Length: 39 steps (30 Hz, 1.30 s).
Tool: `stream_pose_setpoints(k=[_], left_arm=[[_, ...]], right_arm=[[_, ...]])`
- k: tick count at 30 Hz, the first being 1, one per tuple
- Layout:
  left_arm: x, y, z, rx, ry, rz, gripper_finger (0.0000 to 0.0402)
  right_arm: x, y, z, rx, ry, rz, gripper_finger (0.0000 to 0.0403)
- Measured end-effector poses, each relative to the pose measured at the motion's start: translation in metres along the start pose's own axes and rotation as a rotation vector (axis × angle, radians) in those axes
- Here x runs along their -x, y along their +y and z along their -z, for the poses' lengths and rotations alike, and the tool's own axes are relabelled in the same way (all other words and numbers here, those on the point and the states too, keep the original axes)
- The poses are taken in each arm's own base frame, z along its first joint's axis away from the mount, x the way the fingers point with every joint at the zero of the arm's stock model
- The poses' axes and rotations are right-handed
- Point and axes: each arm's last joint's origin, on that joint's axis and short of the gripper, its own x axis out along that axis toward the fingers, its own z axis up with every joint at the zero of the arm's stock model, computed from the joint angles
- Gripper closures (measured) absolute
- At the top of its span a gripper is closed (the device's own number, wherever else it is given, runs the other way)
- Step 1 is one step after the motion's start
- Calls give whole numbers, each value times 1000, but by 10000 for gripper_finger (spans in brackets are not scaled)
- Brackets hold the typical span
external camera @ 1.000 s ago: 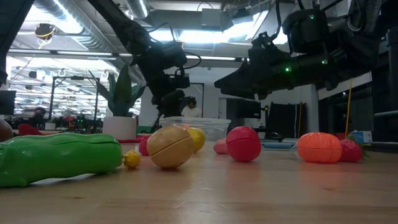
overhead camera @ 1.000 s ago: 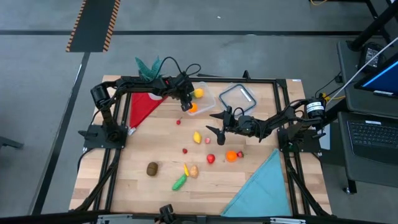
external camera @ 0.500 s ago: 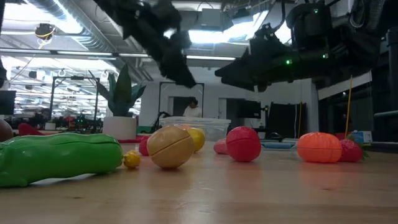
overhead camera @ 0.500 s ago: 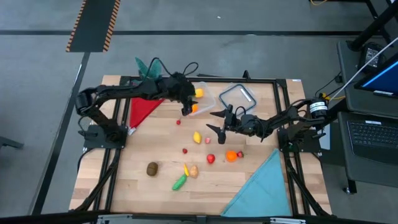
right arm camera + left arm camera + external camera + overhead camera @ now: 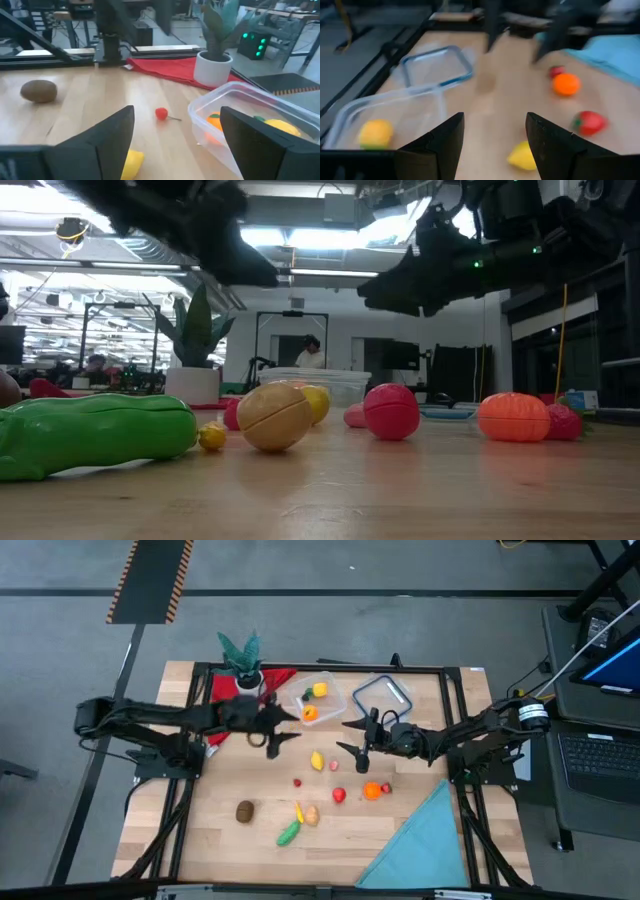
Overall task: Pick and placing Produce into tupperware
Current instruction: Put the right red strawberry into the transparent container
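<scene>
Near the far edge of the table (image 5: pixel 420 840), the tupperware (image 5: pixel 312 700) is seen with two pieces inside, one yellow (image 5: pixel 320 691), one orange (image 5: pixel 310 713). The left gripper (image 5: pixel 274 736) is held just off the tub's near left corner, jaws spread and empty. The right gripper (image 5: pixel 356 736) is held toward the middle of the table, beside the lid (image 5: pixel 382 697), jaws likewise parted, nothing grasped. Loose produce is scattered across the middle and near side: a lemon (image 5: pixel 317 760), a small red piece (image 5: pixel 297 781), a tomato (image 5: pixel 339 795), an orange (image 5: pixel 372 791), a kiwi (image 5: pixel 245 810) and a green pod (image 5: pixel 288 833) (closest to the near edge). A red cloth (image 5: pixel 280 677) and a plant (image 5: pixel 243 665) are found at the far left corner, a blue cloth (image 5: pixel 420 840) at the near right.
</scene>
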Motion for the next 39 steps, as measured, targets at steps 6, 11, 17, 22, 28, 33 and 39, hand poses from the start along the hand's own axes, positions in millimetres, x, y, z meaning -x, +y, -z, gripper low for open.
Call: stream_pose_setpoints(k=[6, 11, 17, 22, 28, 33, 39], left_arm=[[27, -25, 29, -14, -77, 19, 198], [41, -41, 53, -42, -151, 86, 198], [52, -54, 67, -65, -171, 169, 198], [56, -59, 67, -78, -187, 193, 198], [56, -59, 67, -79, -185, 162, 198], [56, -59, 66, -76, -192, 162, 198], [57, -59, 64, -69, -218, 162, 198]], right_arm=[[8, 10, -11, -4, -39, -82, 108], [14, 21, -9, 16, 20, -138, 108], [26, 27, -18, 9, 23, -207, 108], [48, 23, -29, -7, 115, -303, 108], [78, 12, -38, -101, 227, -290, 108], [104, 10, -49, -78, 212, -335, 108], [127, 6, -48, -38, 260, -249, 108]])
